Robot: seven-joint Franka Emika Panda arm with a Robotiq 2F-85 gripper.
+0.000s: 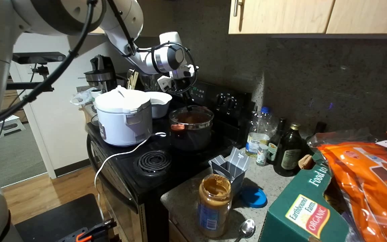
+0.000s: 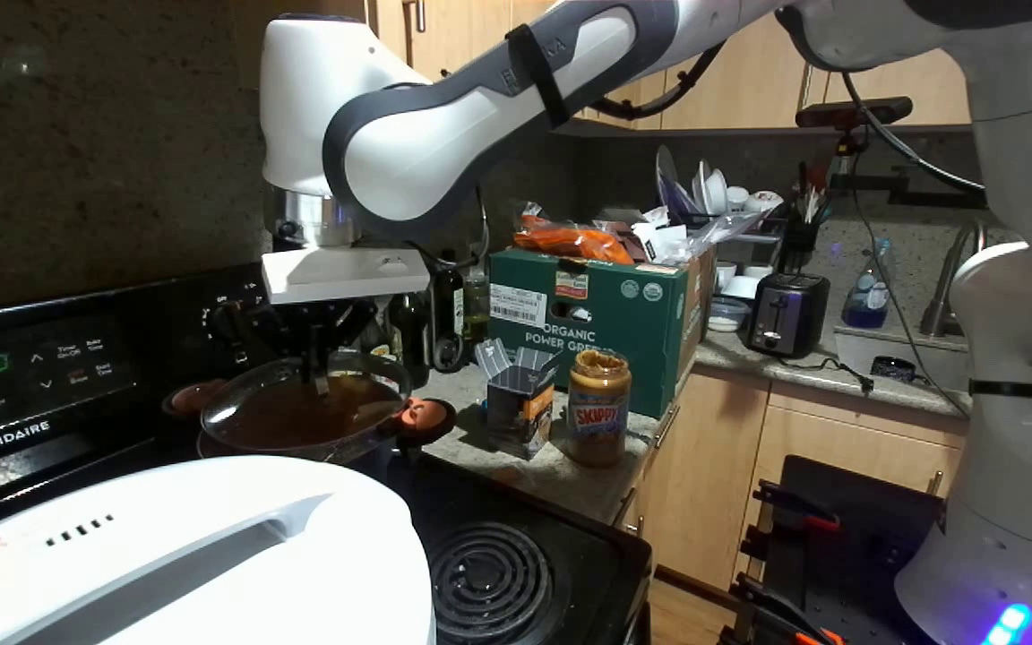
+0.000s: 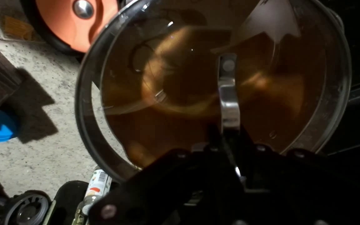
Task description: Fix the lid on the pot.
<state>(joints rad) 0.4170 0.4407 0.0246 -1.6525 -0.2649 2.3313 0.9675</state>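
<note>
With the fingers [image 2: 311, 358] clamped on its metal handle [image 3: 229, 103], I hold the glass lid [image 2: 294, 414] over the dark pot [image 1: 193, 138], apparently at the seating step, and should next centre, lower and release.

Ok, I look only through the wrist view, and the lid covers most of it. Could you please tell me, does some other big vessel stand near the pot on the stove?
Observer: Yes, a white cooker stands beside the pot, on the same stove.
Operator: Thank you. In my picture I find only one orange handle; has the pot a second one?
Observer: It has. An exterior view shows the second orange handle at the pot's opposite side, toward the control panel.
</note>
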